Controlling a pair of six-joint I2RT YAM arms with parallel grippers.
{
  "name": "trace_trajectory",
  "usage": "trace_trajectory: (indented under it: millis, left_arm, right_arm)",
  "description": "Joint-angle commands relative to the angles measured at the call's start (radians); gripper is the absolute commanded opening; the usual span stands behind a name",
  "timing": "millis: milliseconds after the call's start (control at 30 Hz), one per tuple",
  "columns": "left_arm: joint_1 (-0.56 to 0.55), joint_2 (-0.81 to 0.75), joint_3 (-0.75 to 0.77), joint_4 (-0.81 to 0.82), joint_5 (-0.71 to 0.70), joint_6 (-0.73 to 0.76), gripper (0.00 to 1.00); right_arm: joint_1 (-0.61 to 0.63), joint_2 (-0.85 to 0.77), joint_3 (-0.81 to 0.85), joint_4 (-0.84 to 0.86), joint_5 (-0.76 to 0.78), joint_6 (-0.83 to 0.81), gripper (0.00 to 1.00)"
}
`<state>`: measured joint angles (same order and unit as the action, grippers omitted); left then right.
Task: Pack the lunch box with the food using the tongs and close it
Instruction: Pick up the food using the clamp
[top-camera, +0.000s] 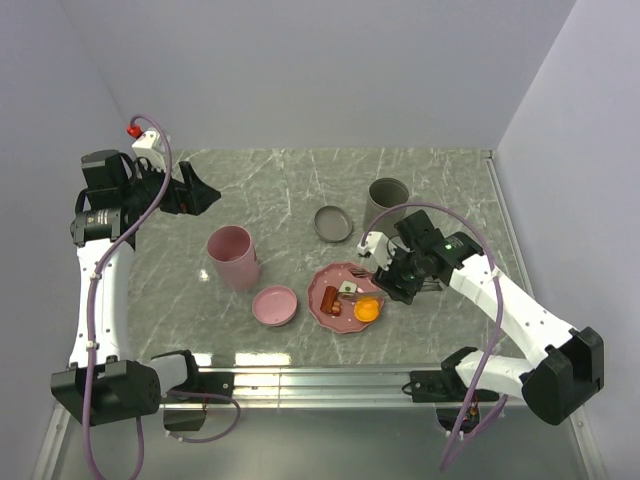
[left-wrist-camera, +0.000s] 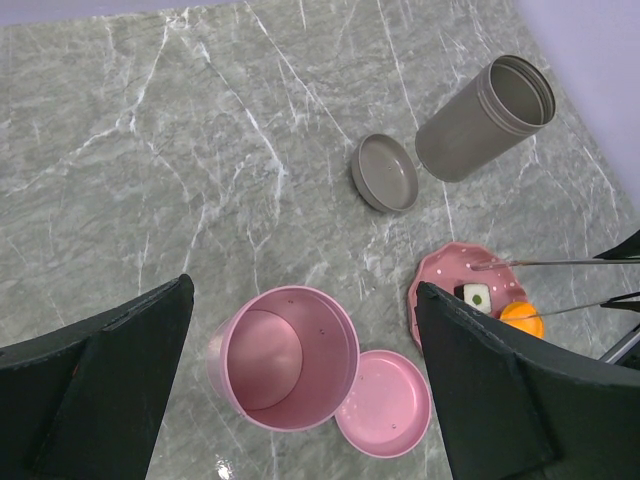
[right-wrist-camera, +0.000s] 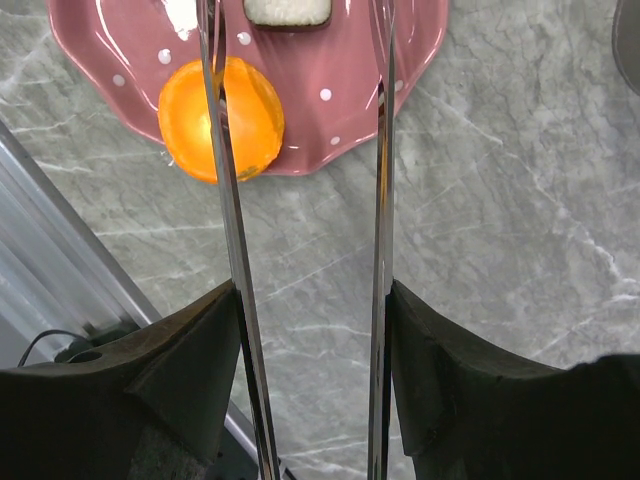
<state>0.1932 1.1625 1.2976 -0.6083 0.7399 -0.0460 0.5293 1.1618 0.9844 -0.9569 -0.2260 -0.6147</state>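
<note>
- over the pink plate, the tongs reach out from the right gripper, whose fingers grasp the two thin arms from outside; the arms stand apart.
- one arm crosses above the orange slice; whether it touches it cannot be told.
- pale cube with a dark spot and a reddish-brown sausage bit also lie on the plate.
- just left of the plate lies a pink lid, close to an upright, uncovered pink canister.
- beyond the plate: a grey lid and a grey canister, near each other.
- far left above the marble table, the left gripper hangs released, jaws wide, holding nothing.
</note>
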Motion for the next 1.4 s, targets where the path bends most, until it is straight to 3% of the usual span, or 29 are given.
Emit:
trace_trajectory:
  millis: [0,200,500,700,1000,1100,1367]
  left_arm:
    - [0.002,-0.003,0.002,0.033,0.024,-0.009,0.99]
    - [0.002,0.003,0.008,0.035,0.023,-0.011,0.99]
    - [0.003,-0.001,0.000,0.041,0.013,-0.012,0.98]
    - [0.002,0.000,0.006,0.044,0.018,-0.023,0.98]
    - [0.002,0.002,0.019,0.036,0.021,-0.028,0.98]
    - [0.002,0.012,0.020,0.039,0.015,-0.052,0.98]
    - [0.003,0.039,0.045,0.033,0.010,-0.084,0.99]
  right_arm:
    - [0.011,0.009,-0.015,0.052,0.011,0.003,0.64]
    - [0.017,0.019,-0.023,0.056,0.017,-0.005,0.62]
    - [0.024,0.013,-0.038,0.060,0.022,0.001,0.50]
    - [0.024,-0.008,0.011,0.040,0.022,0.016,0.41]
    - [0.023,-0.025,0.105,0.000,-0.009,0.043,0.37]
    - [0.024,-0.014,0.158,-0.016,-0.009,0.041,0.36]
    - [0.026,0.111,0.491,-0.068,-0.114,0.052,0.36]
